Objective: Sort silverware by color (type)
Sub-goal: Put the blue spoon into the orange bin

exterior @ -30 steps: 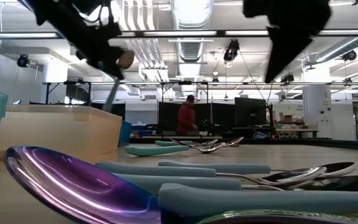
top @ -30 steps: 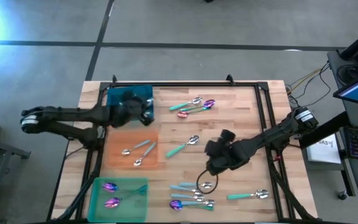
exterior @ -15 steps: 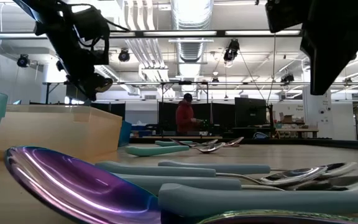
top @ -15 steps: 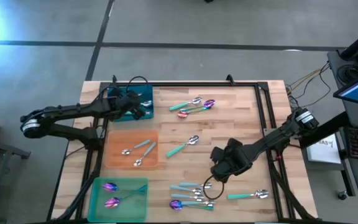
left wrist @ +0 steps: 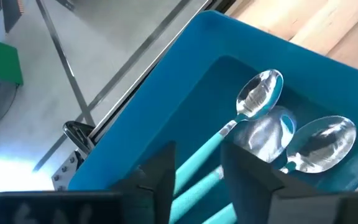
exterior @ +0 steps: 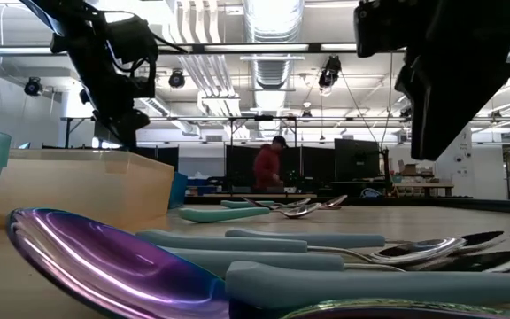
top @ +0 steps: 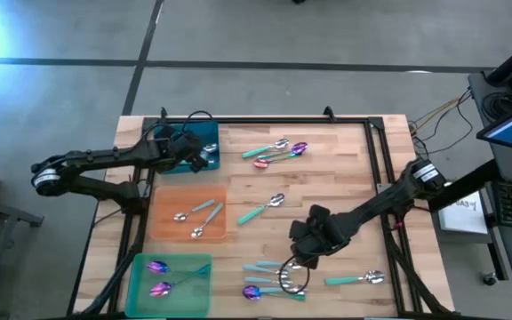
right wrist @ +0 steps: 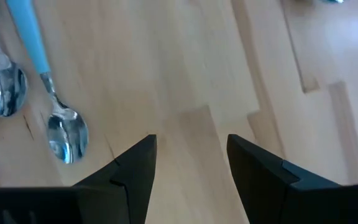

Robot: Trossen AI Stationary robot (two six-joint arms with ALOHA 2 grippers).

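My left gripper [top: 203,157] hovers open over the blue tray [top: 172,135] at the far left. Three silver spoons with teal handles lie in that tray; the handle of one spoon [left wrist: 258,94] runs between my fingers [left wrist: 161,171], and I cannot tell whether they touch it. My right gripper [top: 300,258] stands open above bare wood, just beyond the near group of loose spoons [top: 272,277]. In the right wrist view, two silver spoons [right wrist: 66,137] lie beside its fingers. More silverware lies at the far middle [top: 276,150], the centre [top: 263,210] and the near right [top: 354,279].
An orange tray [top: 163,200] holds silver spoons with pale-blue handles. A green tray [top: 194,293] at the near left holds purple spoons. A black frame [top: 376,160] rims the wooden table. A person stands far off in the room behind [exterior: 268,168].
My left gripper has gone down over the blue tray; the teal-handled spoon that hung from it no longer shows below it. My right gripper has moved toward the near edge, closer to the near group of spoons.
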